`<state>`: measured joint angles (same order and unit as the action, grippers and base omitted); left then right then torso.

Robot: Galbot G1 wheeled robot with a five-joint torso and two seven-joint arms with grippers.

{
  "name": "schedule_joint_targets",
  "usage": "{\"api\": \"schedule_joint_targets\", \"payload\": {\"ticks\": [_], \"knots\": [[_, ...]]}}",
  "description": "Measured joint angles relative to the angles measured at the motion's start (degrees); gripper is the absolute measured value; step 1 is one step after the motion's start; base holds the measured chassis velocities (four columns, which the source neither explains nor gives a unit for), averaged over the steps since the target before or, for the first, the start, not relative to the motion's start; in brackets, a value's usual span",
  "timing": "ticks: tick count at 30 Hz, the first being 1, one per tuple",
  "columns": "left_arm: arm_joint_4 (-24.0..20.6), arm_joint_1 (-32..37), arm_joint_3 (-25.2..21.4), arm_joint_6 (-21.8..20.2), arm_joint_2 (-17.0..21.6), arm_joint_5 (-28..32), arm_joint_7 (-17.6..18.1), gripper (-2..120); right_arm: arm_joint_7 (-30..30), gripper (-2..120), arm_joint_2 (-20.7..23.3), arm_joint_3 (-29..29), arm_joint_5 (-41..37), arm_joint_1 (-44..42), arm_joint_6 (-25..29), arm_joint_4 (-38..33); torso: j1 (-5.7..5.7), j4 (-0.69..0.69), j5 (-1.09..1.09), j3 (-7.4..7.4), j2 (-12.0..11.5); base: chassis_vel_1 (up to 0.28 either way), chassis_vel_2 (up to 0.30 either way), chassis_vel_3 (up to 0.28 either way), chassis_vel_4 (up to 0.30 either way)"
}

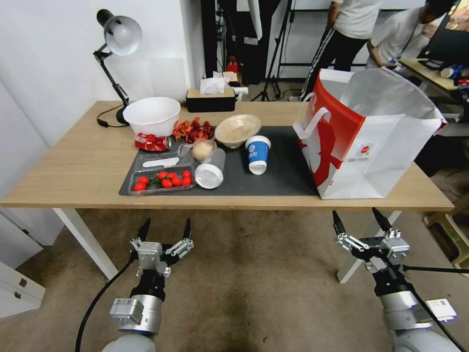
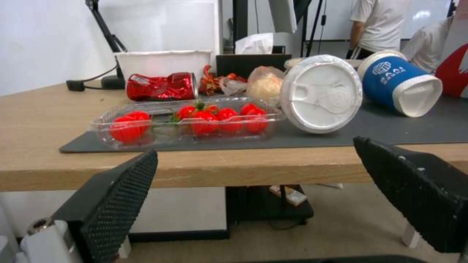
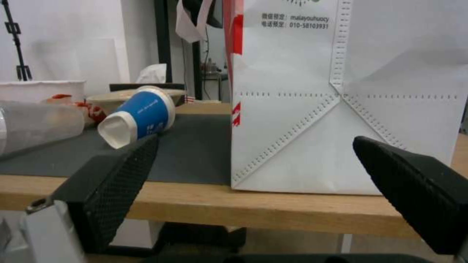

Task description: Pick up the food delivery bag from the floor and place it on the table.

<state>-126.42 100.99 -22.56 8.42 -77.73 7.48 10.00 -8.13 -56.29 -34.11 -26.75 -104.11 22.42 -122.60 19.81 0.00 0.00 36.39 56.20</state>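
Observation:
The food delivery bag (image 1: 364, 142), white with red swirls and a foil lining, stands upright on the right end of the table (image 1: 73, 171), partly on the dark mat. In the right wrist view its white side panel (image 3: 341, 120) rises just beyond the table edge. My right gripper (image 1: 360, 221) points forward, open, in front of the table's front edge, facing the bag, holding nothing. My left gripper (image 1: 164, 229) is open too, at about tabletop height in front of the table's left half.
On the mat (image 1: 273, 178) lie a tipped blue cup (image 1: 257, 154), a clear cup with white lid (image 2: 319, 93), a tomato tray (image 1: 163, 181), a crushed red can (image 2: 161, 86) and bowls. A desk lamp (image 1: 117, 44) stands back left.

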Motion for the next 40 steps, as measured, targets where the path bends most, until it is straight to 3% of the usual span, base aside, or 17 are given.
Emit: {"api": "schedule_joint_targets", "payload": {"ticks": [40], "knots": [[-0.02, -0.02, -0.05, 0.00, 0.06, 0.00, 0.12, 100, -0.04, 100, 0.03, -0.08, -0.20, 0.01, -0.14, -0.12, 0.00, 0.00, 0.00, 0.00, 0.00, 0.000, 0.000, 0.000, 0.000]]}}
